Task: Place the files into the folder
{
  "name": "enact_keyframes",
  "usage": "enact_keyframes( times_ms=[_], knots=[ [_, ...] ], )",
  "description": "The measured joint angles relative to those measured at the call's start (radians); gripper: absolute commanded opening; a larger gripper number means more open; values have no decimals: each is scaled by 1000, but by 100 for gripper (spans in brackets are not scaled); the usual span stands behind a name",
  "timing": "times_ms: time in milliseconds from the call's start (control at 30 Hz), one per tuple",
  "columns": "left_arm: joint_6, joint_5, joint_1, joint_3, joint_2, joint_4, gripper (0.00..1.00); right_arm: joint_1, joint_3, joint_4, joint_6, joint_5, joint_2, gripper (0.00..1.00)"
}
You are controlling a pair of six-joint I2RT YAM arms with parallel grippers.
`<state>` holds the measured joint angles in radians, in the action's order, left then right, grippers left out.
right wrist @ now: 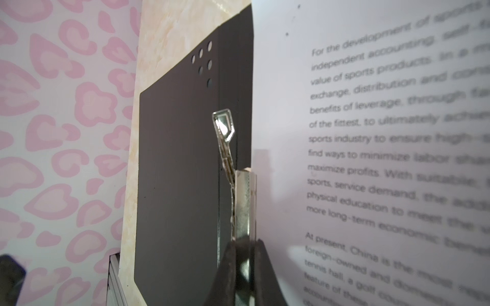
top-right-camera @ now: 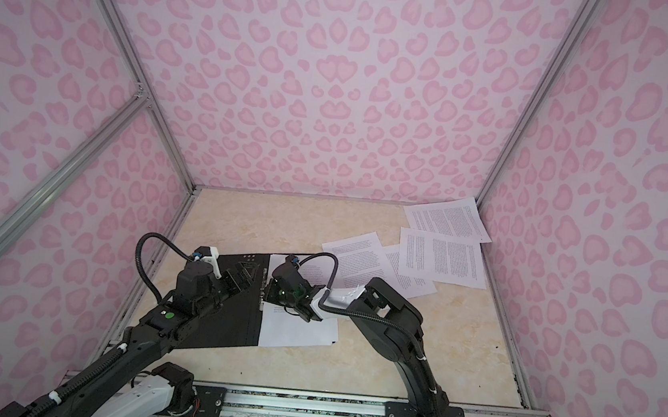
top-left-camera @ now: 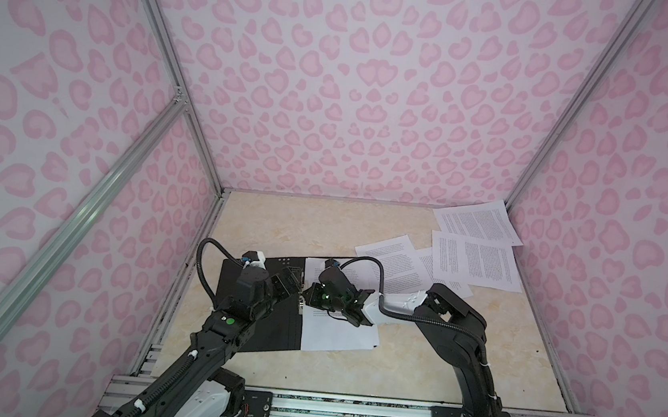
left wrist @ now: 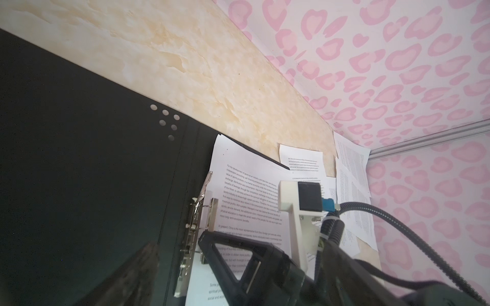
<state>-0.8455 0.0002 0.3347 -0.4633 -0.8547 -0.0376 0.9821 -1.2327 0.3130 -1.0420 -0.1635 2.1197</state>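
Observation:
The folder point(top-left-camera: 253, 331) point(top-right-camera: 229, 324) lies open on the table with its black inside up. One of the files point(top-left-camera: 337, 335) point(top-right-camera: 295, 331) lies on its right half. Several more printed sheets point(top-left-camera: 477, 261) point(top-right-camera: 444, 258) are scattered at the back right. My right gripper point(top-left-camera: 307, 294) point(right wrist: 244, 265) is at the folder's spine, its fingers pinching the metal clip point(right wrist: 244, 201) point(left wrist: 196, 212) beside the sheet's edge point(right wrist: 371, 132). My left gripper point(top-left-camera: 289, 282) point(left wrist: 185, 265) hovers open over the left cover point(left wrist: 79, 172), close to the clip, holding nothing.
Pink-patterned walls with aluminium posts point(top-left-camera: 536, 174) enclose the marble-look table point(top-left-camera: 281, 221). A metal rail point(top-left-camera: 346, 411) with both arm bases runs along the front. The two wrists sit close together above the spine.

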Motion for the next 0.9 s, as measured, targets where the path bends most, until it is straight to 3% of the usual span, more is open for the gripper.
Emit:
enact_keyframes(
  times_ms=[133,267,367,433,533,700,900],
  knots=[
    [0,0,0,-1,-6,-2,98,19,13,29,-11,13,-10,29],
    [1,0,-1,-1,-8,-1,100,10,12,48,1,11,-21,48],
    [2,1,-1,-3,-7,-2,96,-2,25,36,29,6,-68,59],
    [9,4,-1,-7,-2,-3,96,-8,42,5,75,7,-130,70],
    [19,13,-1,-17,18,-7,97,-18,54,-85,183,38,-251,97],
    [34,44,-1,-43,56,-51,98,-114,173,-195,350,38,-422,97],
    [71,188,0,-8,140,-148,100,-244,441,-290,466,-55,-593,90]
  ],
)
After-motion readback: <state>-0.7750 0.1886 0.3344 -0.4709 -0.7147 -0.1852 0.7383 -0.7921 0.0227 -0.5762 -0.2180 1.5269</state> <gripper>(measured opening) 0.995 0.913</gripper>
